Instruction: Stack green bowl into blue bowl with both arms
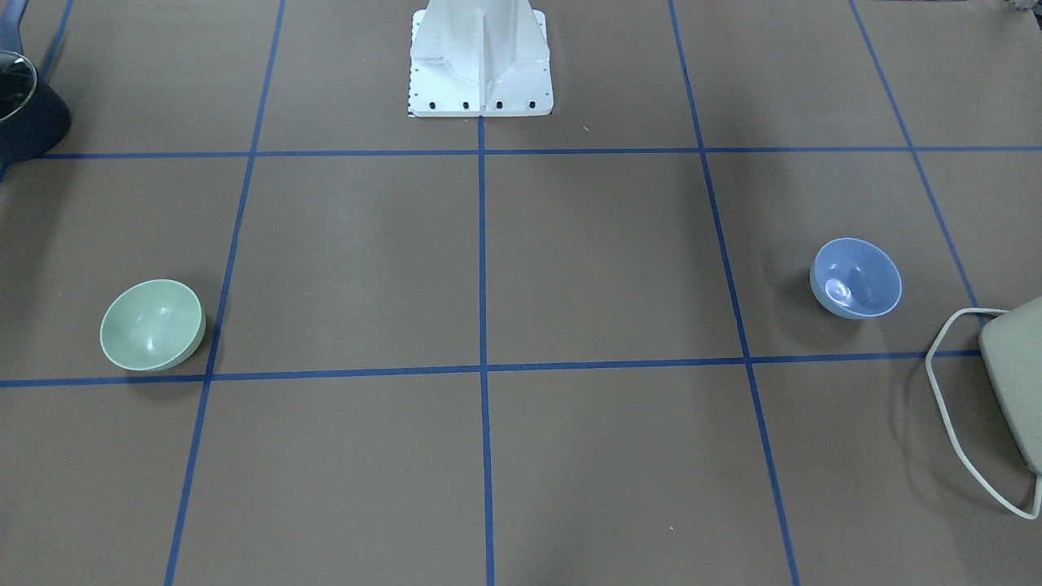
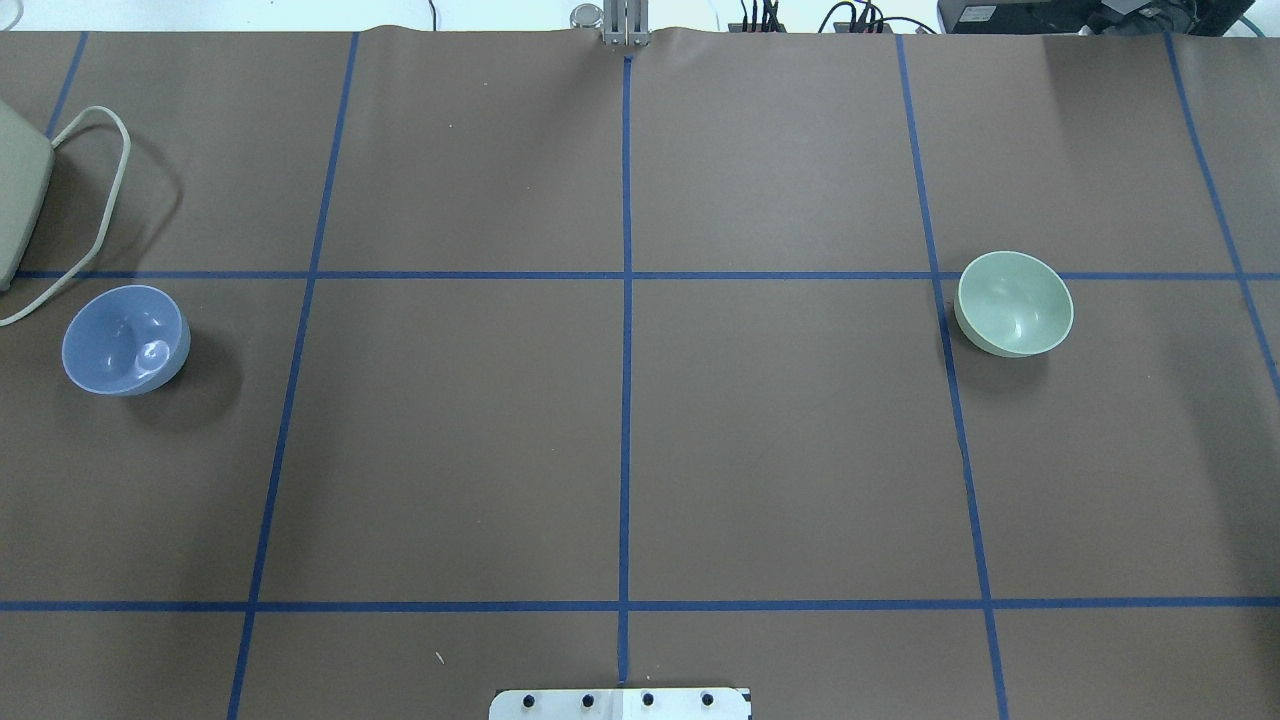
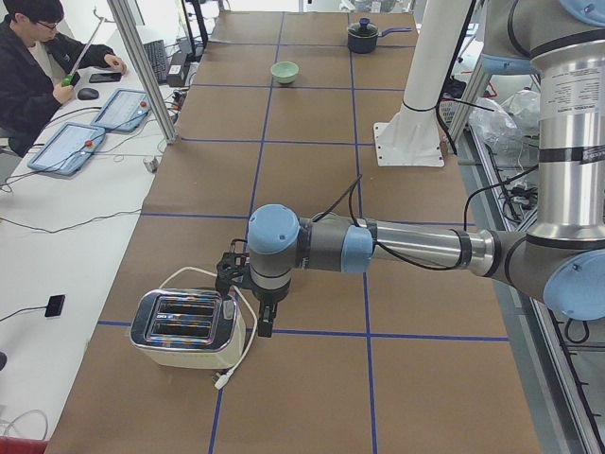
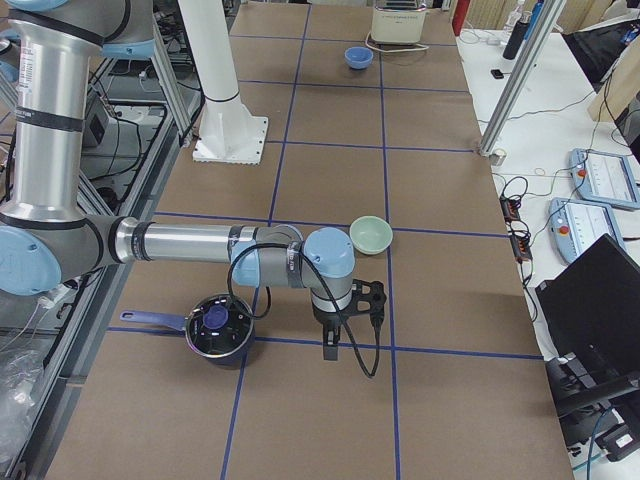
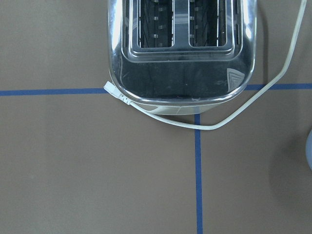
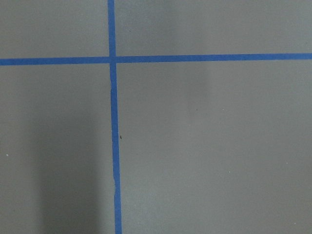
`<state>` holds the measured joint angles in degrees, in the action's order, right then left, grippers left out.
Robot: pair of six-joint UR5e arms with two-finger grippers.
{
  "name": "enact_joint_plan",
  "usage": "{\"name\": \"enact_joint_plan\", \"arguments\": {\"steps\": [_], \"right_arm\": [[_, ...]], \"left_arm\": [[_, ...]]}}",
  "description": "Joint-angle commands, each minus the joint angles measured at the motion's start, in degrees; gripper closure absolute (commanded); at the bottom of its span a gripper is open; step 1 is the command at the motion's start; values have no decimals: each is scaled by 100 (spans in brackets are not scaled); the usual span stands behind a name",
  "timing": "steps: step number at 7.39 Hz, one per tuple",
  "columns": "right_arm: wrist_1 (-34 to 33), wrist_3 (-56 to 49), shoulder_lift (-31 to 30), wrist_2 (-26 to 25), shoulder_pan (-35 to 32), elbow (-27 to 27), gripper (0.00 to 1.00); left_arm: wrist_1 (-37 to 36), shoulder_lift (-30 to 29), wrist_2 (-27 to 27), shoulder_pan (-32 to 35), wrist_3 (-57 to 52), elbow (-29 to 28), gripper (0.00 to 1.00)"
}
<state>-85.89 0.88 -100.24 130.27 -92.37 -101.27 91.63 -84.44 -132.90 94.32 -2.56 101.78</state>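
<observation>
In the front-facing view the green bowl [image 1: 151,325] stands upright on the table [image 1: 602,260] on the robot's right side, well apart from the blue bowl [image 1: 856,277] on its left; no arm shows. The overhead view gives the same layout: both bowls are upright and empty, on opposite sides of the centre line, with the blue bowl near a toaster [image 2: 15,180]. In the left side view the left arm [image 3: 397,248] reaches out high above the table near the toaster; whether its jaws are wide or narrow cannot be told. In the right side view the right arm [image 4: 190,243] hangs near the green bowl, next to a pot [image 4: 218,330]; its jaws likewise cannot be judged. The left wrist view shows the toaster, its cord [image 5: 253,105] and a sliver of the blue bowl at the right edge. The right wrist view shows bare table only. Each bowl is probably light, stiff, slippery and possibly breakable; grasp the rim, one jaw inside the wall and one outside.
</observation>
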Motion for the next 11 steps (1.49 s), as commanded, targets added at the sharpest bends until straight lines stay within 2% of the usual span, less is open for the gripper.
{"name": "enact_joint_plan", "arguments": {"steps": [1,2,3,5,7,8,10,11], "right_arm": [[879,0,-40,235,43,-41,0],[1073,-9,-14,331,191,-85,0],[1658,96,-22,445,228,-77,0],[1804,114,74,1146,228,-94,0],[1804,384,285,1499,228,-129,0],[1804,622,285,1458,411,-208,0],[1804,668,259,1300,544,-235,0],[1822,668,233,1282,562,-226,0]], "left_arm": [[789,-20,-16,-19,27,-9,1],[1525,-54,10,-28,18,-53,1],[2533,-90,10,-219,44,-131,1],[2929,-274,-34,-388,45,-273,1],[3787,-204,-34,-458,245,-448,1],[3809,-335,-25,-1024,795,-440,1],[3827,-415,71,-1984,3205,-422,1],[3783,-415,211,-2145,3417,-492,1]]}}
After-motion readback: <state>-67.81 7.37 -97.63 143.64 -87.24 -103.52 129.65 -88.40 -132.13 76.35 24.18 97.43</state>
